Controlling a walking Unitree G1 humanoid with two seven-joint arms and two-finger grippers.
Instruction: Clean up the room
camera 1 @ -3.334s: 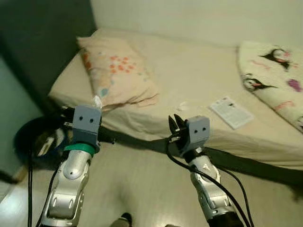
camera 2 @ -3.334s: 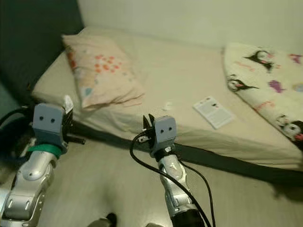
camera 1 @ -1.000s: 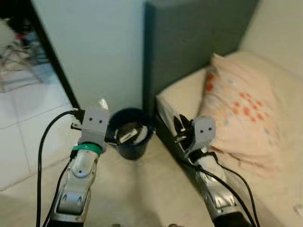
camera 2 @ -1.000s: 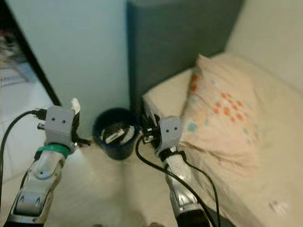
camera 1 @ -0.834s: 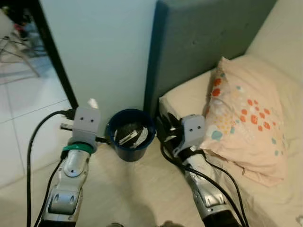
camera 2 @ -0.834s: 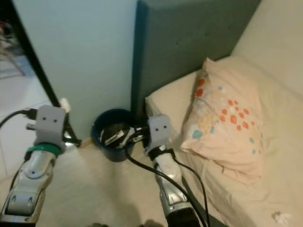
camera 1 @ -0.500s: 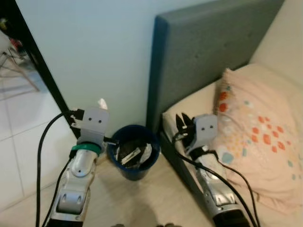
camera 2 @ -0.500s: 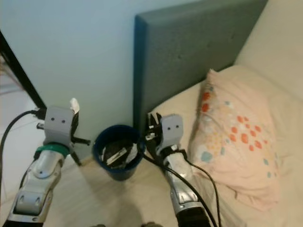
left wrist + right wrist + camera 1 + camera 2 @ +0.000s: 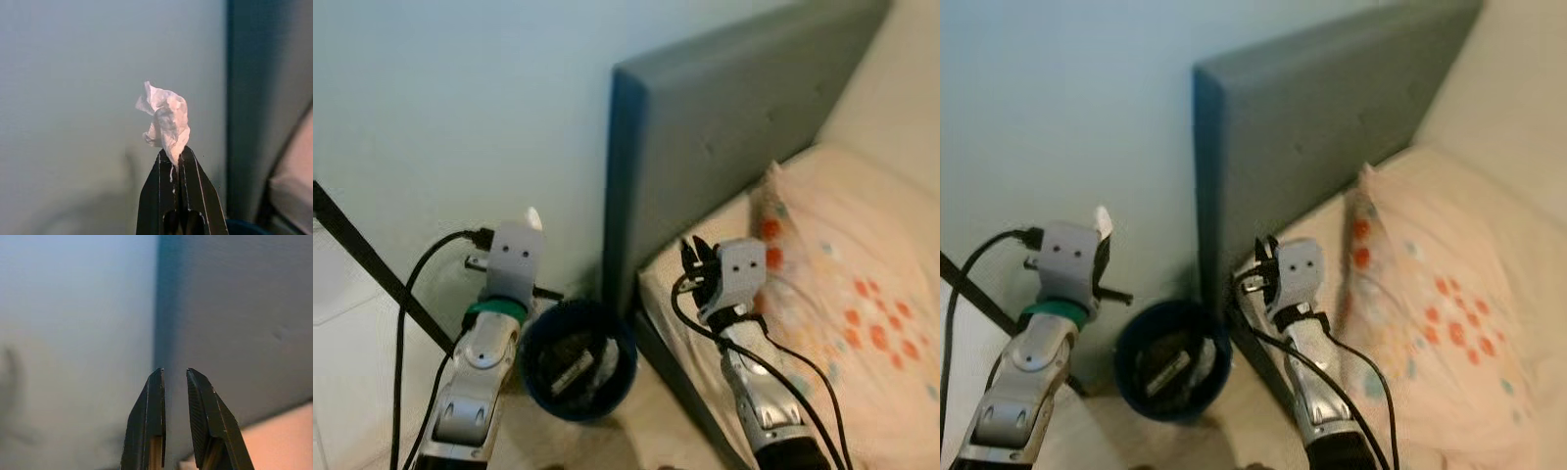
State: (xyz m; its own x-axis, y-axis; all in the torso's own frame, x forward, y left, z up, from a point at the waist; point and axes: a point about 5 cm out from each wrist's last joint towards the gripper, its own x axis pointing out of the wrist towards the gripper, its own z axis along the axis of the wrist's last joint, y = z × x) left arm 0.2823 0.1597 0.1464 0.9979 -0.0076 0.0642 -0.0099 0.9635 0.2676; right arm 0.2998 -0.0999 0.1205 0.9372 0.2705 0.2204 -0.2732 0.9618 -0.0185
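Lower centre of left eye view: dark blue bin (image 9: 576, 362) on floor beside grey headboard (image 9: 724, 137). Left gripper (image 9: 174, 155) clenched on crumpled white tissue (image 9: 165, 120), raised at frame's left, above and left of bin. Right gripper (image 9: 175, 374) slightly parted, empty. Step judged: carrying tissue to bin. Next: bring left gripper over bin mouth, let go.

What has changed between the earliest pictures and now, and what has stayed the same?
The robot turned from the bed toward the blue bin beside the headboard. The left hand still pinches the crumpled tissue; nothing was released. The right hand stays slightly open, empty.
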